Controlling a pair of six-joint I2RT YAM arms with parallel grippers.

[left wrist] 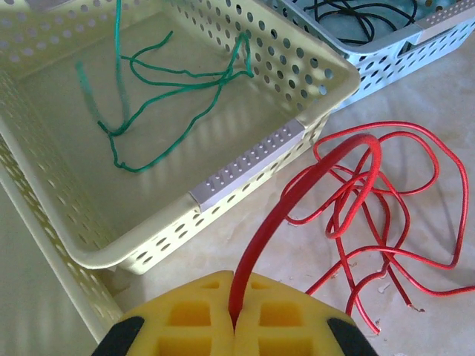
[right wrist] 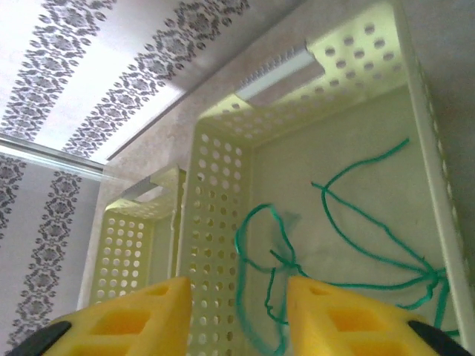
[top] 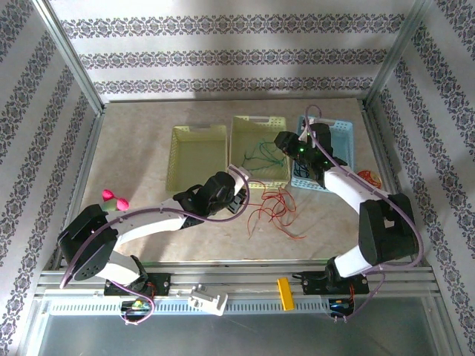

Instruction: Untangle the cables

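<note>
Left gripper (left wrist: 234,315) is clamped shut on the red cable (left wrist: 286,199). The cable arcs up out of the pads and drops off to the right into a loose heap on the table (left wrist: 438,104), just in front of the middle basket (left wrist: 245,167). So all the slack lies right of my fingers, and I'd guess the pull goes left, away from it. Green cable (right wrist: 356,174) sits inside that basket, with the right gripper (right wrist: 237,297) hanging over it, jaws apart, holding nothing. Black cable (left wrist: 349,15) is in the blue basket (left wrist: 386,59) further right.
</note>
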